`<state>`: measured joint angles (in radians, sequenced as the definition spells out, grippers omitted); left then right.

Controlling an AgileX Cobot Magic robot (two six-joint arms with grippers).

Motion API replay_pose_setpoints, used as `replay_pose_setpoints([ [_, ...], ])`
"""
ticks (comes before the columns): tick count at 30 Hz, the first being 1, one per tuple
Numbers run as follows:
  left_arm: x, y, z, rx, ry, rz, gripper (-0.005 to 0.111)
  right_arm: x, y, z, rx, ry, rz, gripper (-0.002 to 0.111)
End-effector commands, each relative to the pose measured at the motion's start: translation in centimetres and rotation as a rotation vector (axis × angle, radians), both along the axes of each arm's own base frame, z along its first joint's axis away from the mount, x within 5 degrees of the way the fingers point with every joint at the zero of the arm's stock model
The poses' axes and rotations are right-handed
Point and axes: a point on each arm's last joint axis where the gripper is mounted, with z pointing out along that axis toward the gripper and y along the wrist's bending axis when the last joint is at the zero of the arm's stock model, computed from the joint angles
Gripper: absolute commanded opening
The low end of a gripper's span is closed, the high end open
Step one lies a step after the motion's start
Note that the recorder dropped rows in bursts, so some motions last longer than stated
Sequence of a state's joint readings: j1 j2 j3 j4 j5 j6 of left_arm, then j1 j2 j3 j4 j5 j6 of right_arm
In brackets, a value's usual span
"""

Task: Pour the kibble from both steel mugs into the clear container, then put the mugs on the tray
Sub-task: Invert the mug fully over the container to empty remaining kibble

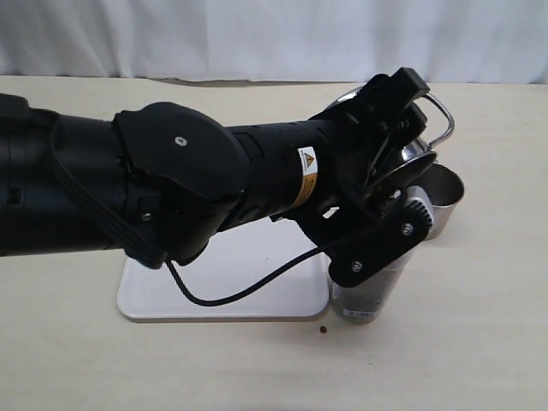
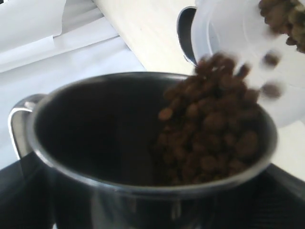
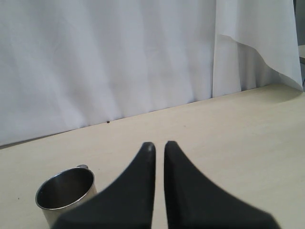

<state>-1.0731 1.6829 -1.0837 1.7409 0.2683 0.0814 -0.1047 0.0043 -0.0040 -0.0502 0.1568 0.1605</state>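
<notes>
Shiny steel mug (image 2: 95,124), translucent plastic container (image 2: 228,33), matt beige table (image 1: 479,342).

Pale beige matte counter (image 1: 479,342), no visible seams. White pleated curtain (image 1: 257,38) as backdrop along far edge, hem meeting counter top. In right wrist view, second curtain panel overlapping at one side, hem lifted slightly; tiny dark speck (image 3: 108,121) at curtain base. Soft, even light, faint shadows only.
</notes>
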Motion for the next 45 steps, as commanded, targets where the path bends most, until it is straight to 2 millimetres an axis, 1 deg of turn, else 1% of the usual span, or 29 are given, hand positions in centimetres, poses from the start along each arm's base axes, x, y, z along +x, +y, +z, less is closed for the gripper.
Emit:
replay_pose_setpoints([
  [1,-0.02,-0.12,0.62,-0.004,-0.024,-0.004,0.000,-0.02,0.01,-0.15,0.002,0.004,0.002,0.005],
  [14,-0.02,-0.12,0.62,0.031,-0.059,-0.027,0.000,-0.02,0.01,-0.15,0.002,0.004,0.002,0.005],
  [19,0.08,-0.30,1.10,0.019,-0.068,-0.028,0.000,-0.02,0.01,-0.15,0.002,0.004,0.002,0.005],
  [25,0.07,-0.33,1.15,0.027,-0.077,-0.036,0.000,-0.02,0.01,-0.15,0.002,0.004,0.002,0.005],
  [42,0.01,-0.38,1.13,0.144,-0.191,-0.121,0.000,-0.02,0.01,-0.15,0.002,0.004,0.002,0.005],
  [45,-0.24,-0.55,1.09,0.155,-0.200,-0.147,0.000,-0.02,0.01,-0.15,0.002,0.004,0.002,0.005],
])
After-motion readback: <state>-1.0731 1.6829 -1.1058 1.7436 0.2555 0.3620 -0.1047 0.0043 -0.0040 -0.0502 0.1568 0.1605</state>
